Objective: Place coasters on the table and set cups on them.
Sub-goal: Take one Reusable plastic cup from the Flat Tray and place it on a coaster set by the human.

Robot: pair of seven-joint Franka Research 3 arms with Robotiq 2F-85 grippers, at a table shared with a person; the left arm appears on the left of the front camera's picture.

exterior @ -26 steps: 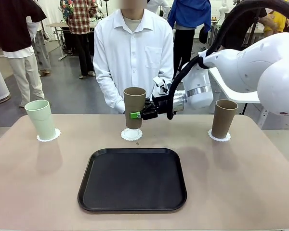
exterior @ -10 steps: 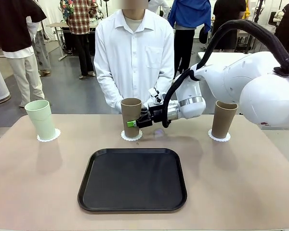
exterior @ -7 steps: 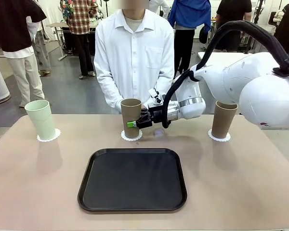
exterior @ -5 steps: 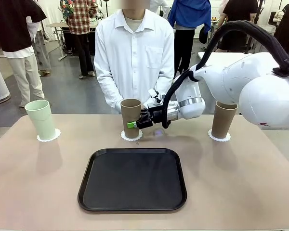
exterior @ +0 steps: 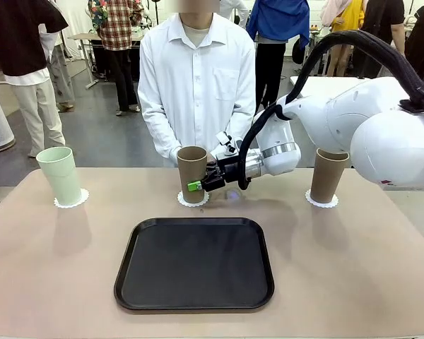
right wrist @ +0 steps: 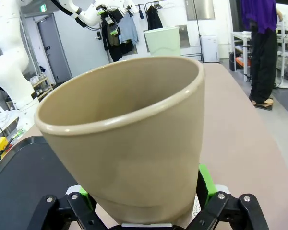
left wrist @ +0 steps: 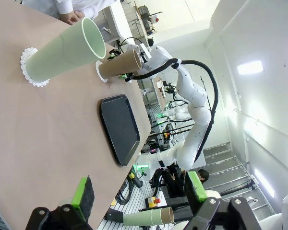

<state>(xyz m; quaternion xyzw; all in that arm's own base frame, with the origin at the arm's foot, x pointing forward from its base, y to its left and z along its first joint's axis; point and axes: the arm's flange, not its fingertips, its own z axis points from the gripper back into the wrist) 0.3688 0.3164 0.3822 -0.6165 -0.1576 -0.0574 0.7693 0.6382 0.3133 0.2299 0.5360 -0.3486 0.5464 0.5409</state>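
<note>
Centrally, we see the right tool [exterior: 198,185] reaching in from the right to the middle tan cup [exterior: 193,173], which stands upright on its lacy coaster [exterior: 193,200] near the far edge of the tabletop [exterior: 353,261]. From the right wrist view the tan cup [right wrist: 127,139] sits between the green pads [right wrist: 205,184] — the jaws are spread wide, one pad on each side of the cup's lower wall, and we cannot tell whether they touch it. A person's hand [exterior: 175,157] rests just behind this cup.

At far left we note the mint-green cup [exterior: 59,175] upright on a second coaster [exterior: 71,200]; at far right a second tan cup [exterior: 327,176] stands on a third coaster [exterior: 321,201], partly behind the white arm. A black tray [exterior: 194,263] lies on the tabletop in front of the middle cup, well apart from all three.

From the left wrist view we see the left tool [left wrist: 137,191] held off the tabletop's edge with its fingers parted and nothing between them — beyond lie the mint-green cup [left wrist: 65,50], the black tray [left wrist: 119,128] and the middle tan cup [left wrist: 120,66].
</note>
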